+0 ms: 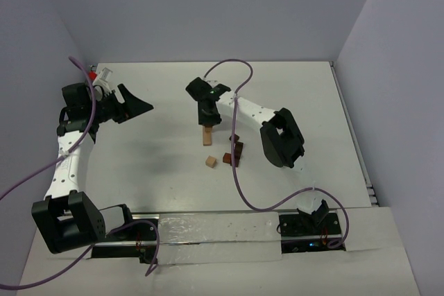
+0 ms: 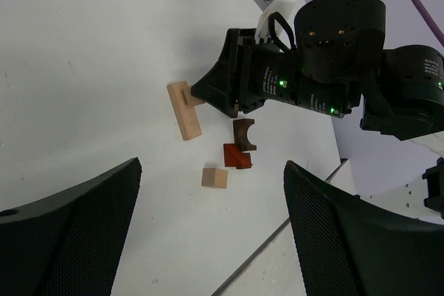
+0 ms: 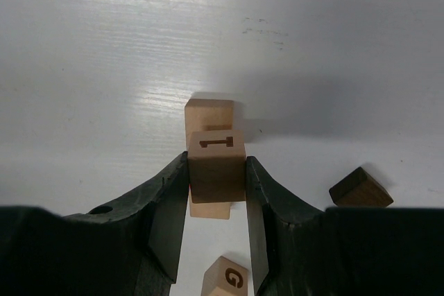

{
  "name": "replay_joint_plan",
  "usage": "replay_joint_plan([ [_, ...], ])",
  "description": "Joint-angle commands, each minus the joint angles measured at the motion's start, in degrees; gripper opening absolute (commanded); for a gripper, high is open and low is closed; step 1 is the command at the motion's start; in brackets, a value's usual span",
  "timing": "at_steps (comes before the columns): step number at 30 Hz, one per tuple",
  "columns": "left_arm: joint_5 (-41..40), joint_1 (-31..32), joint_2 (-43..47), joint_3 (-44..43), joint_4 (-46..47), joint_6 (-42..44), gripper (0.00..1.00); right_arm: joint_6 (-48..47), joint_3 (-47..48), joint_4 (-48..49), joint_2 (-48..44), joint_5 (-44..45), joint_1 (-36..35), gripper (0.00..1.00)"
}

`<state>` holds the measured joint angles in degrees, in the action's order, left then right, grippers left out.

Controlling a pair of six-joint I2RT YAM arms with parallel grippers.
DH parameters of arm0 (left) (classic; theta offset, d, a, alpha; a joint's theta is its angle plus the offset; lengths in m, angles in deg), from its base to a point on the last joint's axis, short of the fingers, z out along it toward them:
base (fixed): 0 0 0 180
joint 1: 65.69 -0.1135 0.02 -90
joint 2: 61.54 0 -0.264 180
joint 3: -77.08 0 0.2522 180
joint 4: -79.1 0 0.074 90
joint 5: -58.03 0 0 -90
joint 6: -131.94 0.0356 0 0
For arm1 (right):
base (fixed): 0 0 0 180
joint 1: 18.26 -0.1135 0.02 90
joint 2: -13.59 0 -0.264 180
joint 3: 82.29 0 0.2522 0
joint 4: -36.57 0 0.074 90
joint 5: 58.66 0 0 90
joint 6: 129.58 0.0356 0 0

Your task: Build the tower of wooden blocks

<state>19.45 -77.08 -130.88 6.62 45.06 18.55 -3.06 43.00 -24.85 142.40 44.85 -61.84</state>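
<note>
Wood block tower [image 1: 207, 134] barely begun, directly under the right gripper [image 3: 216, 171]: long tan block [image 3: 209, 112] lying flat, lettered tan cube [image 3: 216, 150] pinched between the fingers just above or on it; cannot tell whether touching. Probably light, rigid, smooth-faced, easy to knock askew; best taken on two opposite flat sides, low and square. Loose cube marked G [image 3: 225, 279] nearer the wrist than the fingertips, dark wedge [image 3: 359, 189] off to their right. Left gripper [image 1: 139, 107] spread wide, empty, well away
</note>
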Motion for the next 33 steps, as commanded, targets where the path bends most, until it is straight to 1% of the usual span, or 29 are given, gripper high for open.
replay_joint_plan([
  [1, 0.8, -0.6, 0.2, -0.1, 2.0, -0.3, 0.89, 1.9, 2.6, -1.0, -0.7, 3.9, -1.1, 0.10],
  [10, 0.6, -0.7, 0.4, 0.6, 2.7, -0.6, 0.90, 1.9, 3.9, -1.4, 0.4, 3.2, -1.2, 0.11],
  [25, 0.9, -0.7, 0.4, 1.1, 3.1, -0.8, 0.89, 1.9, 4.8, -1.5, 2.0, 2.7, -1.5, 0.20],
  [29, 0.9, -0.7, 0.4, 1.1, 3.1, -0.8, 0.90, 2.3, 4.9, -1.6, 2.3, 2.6, -1.6, 0.25],
  [33, 1.0, -0.8, 0.3, 1.2, 3.2, -0.9, 0.90, 2.3, 5.1, -1.8, 2.5, 2.7, -1.7, 0.26],
])
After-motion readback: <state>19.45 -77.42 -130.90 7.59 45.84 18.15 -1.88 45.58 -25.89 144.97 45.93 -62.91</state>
